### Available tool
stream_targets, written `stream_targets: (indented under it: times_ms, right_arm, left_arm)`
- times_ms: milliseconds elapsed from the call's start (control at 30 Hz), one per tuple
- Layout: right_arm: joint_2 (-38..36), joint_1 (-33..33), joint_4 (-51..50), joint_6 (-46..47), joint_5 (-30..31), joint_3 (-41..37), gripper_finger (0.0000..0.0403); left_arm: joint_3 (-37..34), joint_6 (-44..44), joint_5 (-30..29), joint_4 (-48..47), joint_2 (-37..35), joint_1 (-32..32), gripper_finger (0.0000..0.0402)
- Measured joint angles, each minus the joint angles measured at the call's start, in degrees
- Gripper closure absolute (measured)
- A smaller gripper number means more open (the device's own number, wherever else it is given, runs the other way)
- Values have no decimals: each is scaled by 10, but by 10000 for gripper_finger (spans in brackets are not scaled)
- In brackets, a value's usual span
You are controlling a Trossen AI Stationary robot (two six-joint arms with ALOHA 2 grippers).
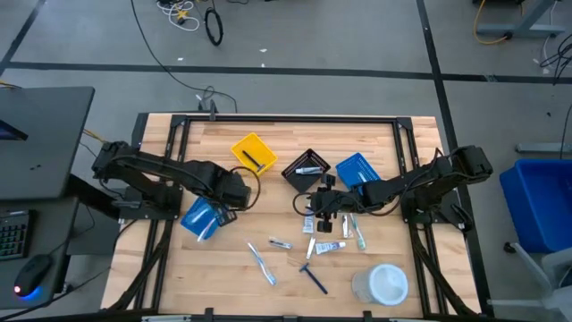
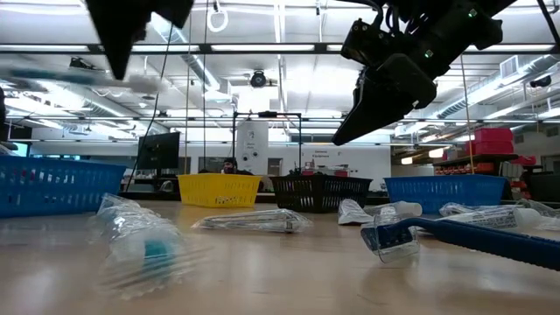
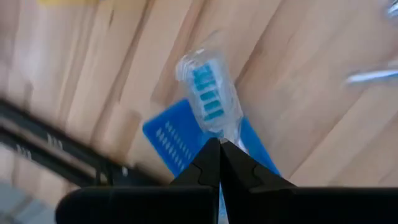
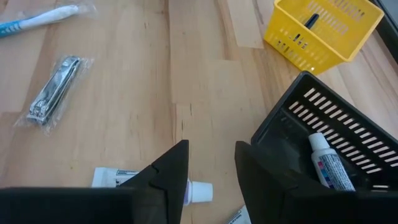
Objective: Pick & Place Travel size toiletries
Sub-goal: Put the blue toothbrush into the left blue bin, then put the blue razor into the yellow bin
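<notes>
While our left gripper (image 3: 219,148) is hanging over the blue bin (image 1: 202,217) at the table's left, we are pinching a wrapped toothbrush (image 3: 209,99) between closed fingers. Mid-table, more toiletries (image 1: 315,253) are lying loose on the wood. Farther right, our right gripper (image 4: 211,163) is hovering with fingers parted beside the black bin (image 4: 348,143), which is holding a tube (image 4: 329,163).

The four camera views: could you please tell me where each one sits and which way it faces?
High view: overhead, looking straight down; both arms, left gripper, right gripper.
Low view: tabletop height, facing the room; razor in front.
Left wrist view: past shut fingers holding a wrapped toothbrush over the left blue bin.
Right wrist view: past open fingers; black bin, yellow bin.
Shared: both bins also show overhead.
</notes>
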Motion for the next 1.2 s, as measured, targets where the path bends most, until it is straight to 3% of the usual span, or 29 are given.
stream_targets:
  times_ms: [433, 633, 800, 1200]
  right_arm:
    - [0, 0, 2, 0, 0, 0, 266]
    - [0, 0, 3, 0, 0, 0, 256]
    - [0, 0, 4, 0, 0, 0, 249]
    - [0, 0, 4, 2, 0, 0, 241]
  left_arm:
    - [-181, -58, 90, 47, 1, 4, 388]
    - [-234, -46, 63, 97, 2, 4, 385]
    - [-240, -28, 61, 118, 2, 4, 371]
    - [-215, 23, 39, 102, 2, 8, 298]
